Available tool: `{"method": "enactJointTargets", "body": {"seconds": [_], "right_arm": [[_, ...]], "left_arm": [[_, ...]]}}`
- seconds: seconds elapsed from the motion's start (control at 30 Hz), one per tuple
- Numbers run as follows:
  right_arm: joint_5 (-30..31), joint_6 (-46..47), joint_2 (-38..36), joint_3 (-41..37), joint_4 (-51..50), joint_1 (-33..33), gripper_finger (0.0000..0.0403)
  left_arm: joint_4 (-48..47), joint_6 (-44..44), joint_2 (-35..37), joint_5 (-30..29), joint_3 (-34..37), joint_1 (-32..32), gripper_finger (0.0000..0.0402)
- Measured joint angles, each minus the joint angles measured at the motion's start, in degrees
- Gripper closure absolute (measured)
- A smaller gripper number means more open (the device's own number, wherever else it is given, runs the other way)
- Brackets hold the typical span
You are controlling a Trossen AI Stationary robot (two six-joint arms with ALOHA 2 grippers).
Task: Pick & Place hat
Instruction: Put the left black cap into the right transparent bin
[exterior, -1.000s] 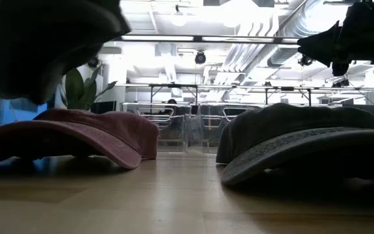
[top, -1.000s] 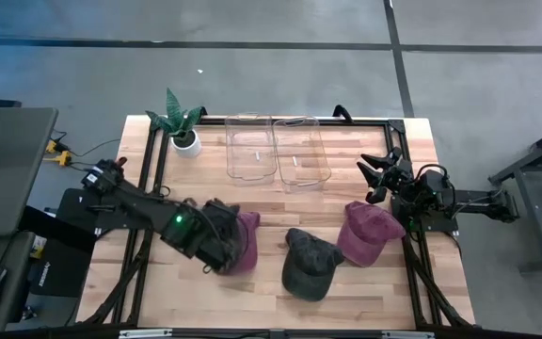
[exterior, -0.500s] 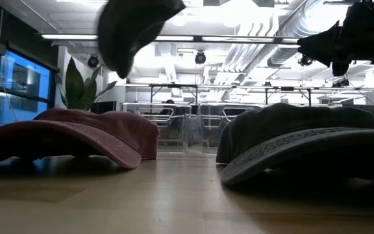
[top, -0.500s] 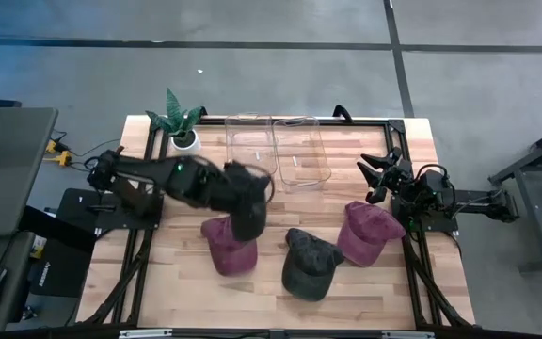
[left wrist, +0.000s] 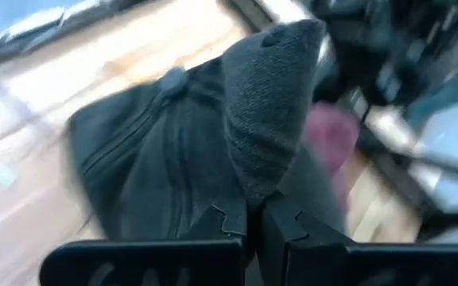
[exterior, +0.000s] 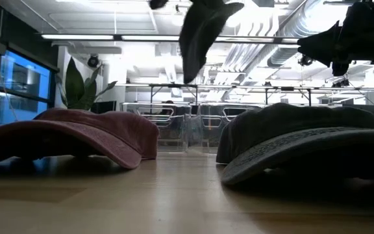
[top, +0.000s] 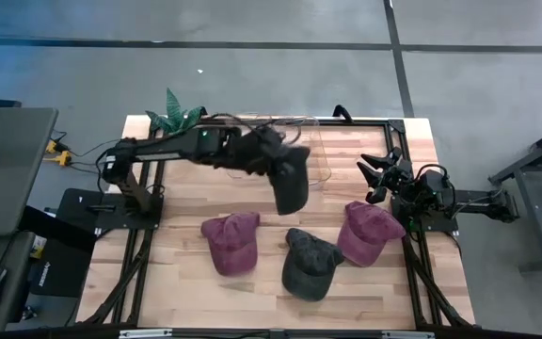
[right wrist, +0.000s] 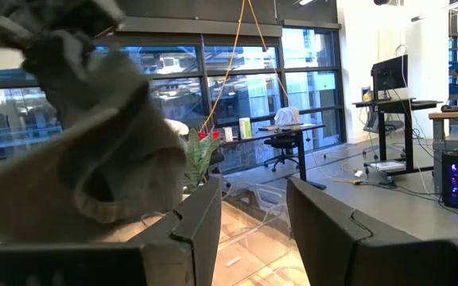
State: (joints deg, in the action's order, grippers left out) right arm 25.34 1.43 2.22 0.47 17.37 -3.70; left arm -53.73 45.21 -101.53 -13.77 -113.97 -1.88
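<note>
A dark grey hat (top: 292, 186) hangs in the air over the middle of the table, just in front of the clear bins (top: 319, 155), with my left gripper (left wrist: 253, 226) shut on it. In the low view this hat (exterior: 200, 32) dangles high above the tabletop. Three more hats lie brim-down on the wood: a maroon one (top: 231, 242), a dark grey one (top: 309, 264) and another maroon one (top: 370, 233). My right gripper (right wrist: 253, 214) stays parked at the table's right edge (top: 381, 174), open, with nothing between its fingers. My left gripper pinches a raised fold of the hat's cloth (left wrist: 254, 187) between its two fingers. The fingers slant downward from the table's left side. The hat is lifted clear of the table and hangs beyond and below the fingers, its crown button (left wrist: 173, 79) showing.
A potted plant (top: 179, 121) stands at the far left corner. The black frame rails (top: 412, 254) run along the table's sides. Bare wood lies between the lying hats and the near edge.
My left gripper has carried the dark hat up from above the left maroon hat, toward the table's right and far edges, to a spot in front of the clear bins, turning as it went. The maroon hat beneath stays on the table, now uncovered.
</note>
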Motion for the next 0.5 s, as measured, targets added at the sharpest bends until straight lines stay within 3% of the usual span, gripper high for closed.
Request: {"method": "enactJointTargets", "body": {"seconds": [0.33,0.5], "right_arm": [[0.0,0.0,0.0,0.0,0.0,0.0,0.0263],[0.0,0.0,0.0,0.0,0.0,0.0,0.0263]], "left_arm": [[11.8,3.1,-4.8,8.6,0.2,-7.4,0.0401],[16.5,1.7,-6.6,8.8,0.0,-9.8,0.0401]]}}
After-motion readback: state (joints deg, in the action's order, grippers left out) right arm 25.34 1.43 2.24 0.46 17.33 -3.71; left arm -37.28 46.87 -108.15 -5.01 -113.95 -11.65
